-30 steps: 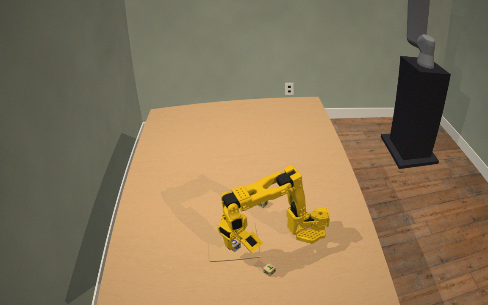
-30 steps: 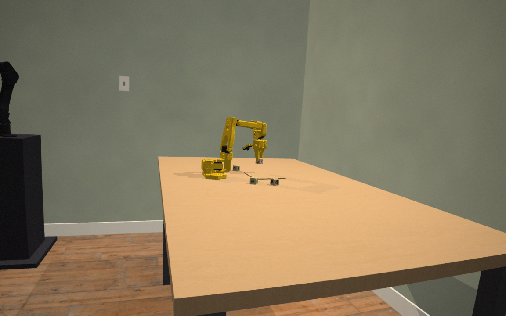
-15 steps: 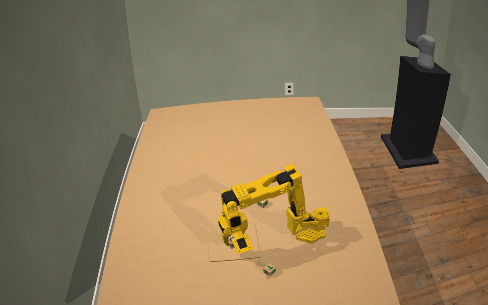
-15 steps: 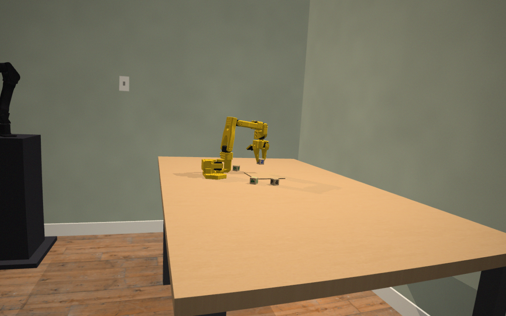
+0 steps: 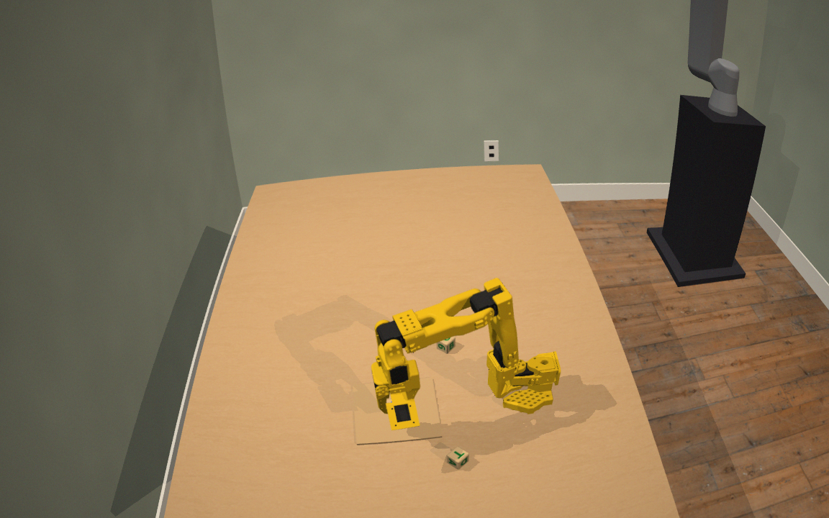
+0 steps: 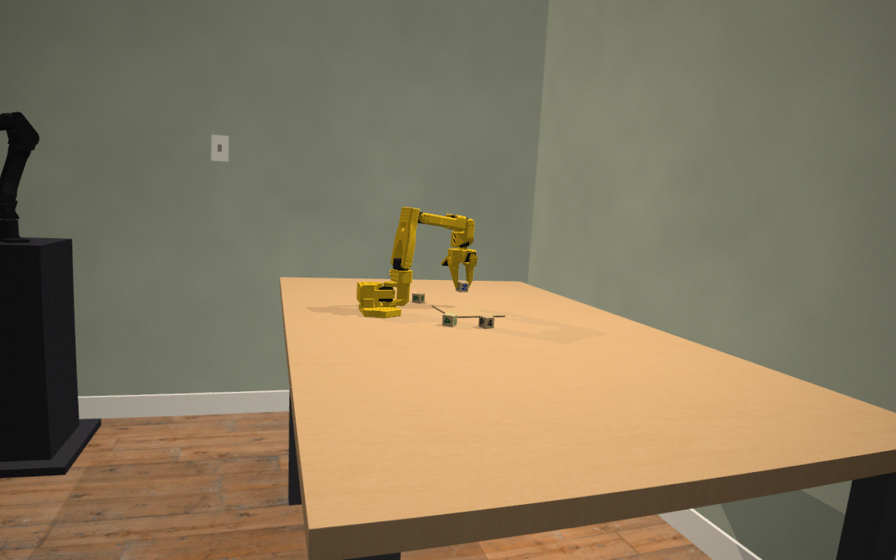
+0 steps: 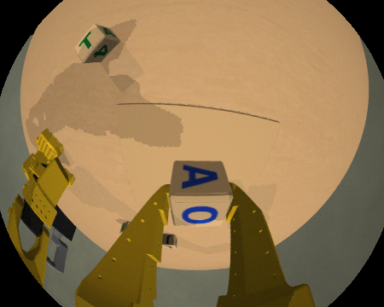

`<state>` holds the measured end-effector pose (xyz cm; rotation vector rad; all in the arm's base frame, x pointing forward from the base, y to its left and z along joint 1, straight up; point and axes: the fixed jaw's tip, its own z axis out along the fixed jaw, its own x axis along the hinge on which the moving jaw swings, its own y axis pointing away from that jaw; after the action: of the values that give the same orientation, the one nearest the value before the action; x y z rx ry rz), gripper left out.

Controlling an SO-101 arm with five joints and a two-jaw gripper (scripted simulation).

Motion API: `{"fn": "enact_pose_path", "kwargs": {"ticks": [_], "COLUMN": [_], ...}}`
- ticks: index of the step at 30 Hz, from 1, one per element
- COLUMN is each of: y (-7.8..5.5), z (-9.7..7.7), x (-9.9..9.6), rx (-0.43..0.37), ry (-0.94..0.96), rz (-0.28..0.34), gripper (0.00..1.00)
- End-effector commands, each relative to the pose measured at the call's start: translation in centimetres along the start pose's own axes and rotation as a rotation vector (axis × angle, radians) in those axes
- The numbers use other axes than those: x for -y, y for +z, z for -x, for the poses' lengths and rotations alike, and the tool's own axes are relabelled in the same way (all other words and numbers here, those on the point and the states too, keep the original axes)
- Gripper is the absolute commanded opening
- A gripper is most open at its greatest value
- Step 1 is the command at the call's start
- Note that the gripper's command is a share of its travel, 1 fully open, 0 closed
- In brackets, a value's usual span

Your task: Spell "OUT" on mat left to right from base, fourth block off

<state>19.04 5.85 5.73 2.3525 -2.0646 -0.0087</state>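
Note:
My gripper (image 5: 386,402) (image 6: 463,281) (image 7: 200,217) is shut on the O block (image 6: 463,286) (image 7: 200,194), a tan cube showing a blue A on one face and a blue O on the face toward the wrist camera. It hangs a little above the thin mat (image 5: 372,432) (image 6: 472,316) (image 7: 215,136); in the top view the arm hides the block. The T block (image 5: 458,457) (image 6: 448,320) (image 7: 96,43), with green letters, lies on the table just off the mat's corner. Another block (image 5: 446,345) (image 6: 418,298) lies near the base. A further block (image 6: 486,321) sits by the mat's edge.
The yellow arm's base (image 5: 527,383) (image 6: 378,300) stands on the table beside the mat. The mat has the table's colour and shows only as a thin outline. A black pedestal (image 5: 707,193) with another arm stands on the floor, away from the table.

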Motion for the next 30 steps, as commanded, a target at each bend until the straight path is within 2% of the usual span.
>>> {"fn": "enact_pose_path", "kwargs": {"ticks": [1,30], "y": [-1.28,-1.34], "z": [0.02,0.02], "x": [0.74,0.77], "rx": [0.016,0.018], "ry": [0.032,0.049], "rz": [-0.082,-0.090], "gripper": [0.00,0.00]}}
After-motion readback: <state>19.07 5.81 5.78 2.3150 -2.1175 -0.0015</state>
